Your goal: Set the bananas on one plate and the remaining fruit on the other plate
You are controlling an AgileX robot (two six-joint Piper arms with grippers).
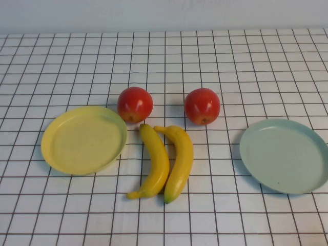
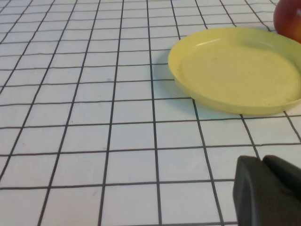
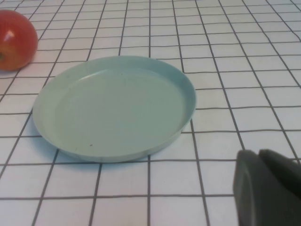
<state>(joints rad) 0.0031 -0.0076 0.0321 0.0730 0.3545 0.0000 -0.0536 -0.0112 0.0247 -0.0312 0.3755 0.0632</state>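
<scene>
Nearest the robot, both arms sit pulled back and low over the tabletop (image 1: 215,220), out of the high view. The left gripper (image 2: 270,193) shows only as a dark tip in a corner of its wrist view, hovering above bare grid squares a little short of the pale yellow plate (image 1: 84,139); its fingers are closed on nothing. The right gripper (image 3: 268,188) sits the same way, fingers closed and empty, just short of the pale blue-green plate (image 1: 284,155). So little of each tip shows that the exact height above the cloth is hard to judge. Farther out, the two plates lie well apart, the yellow one on the robot's left and the blue-green one on its right, both empty. Between them the two bananas (image 1: 165,161) lie side by side on the checked cloth, lengthwise away from the robot and nearly touching, the right one with a greenish near end. Beyond the bananas sit the two red apples: the left apple (image 1: 135,104) just beside the yellow plate's far rim, the right apple (image 1: 202,106) apart from it, nearer the middle.
</scene>
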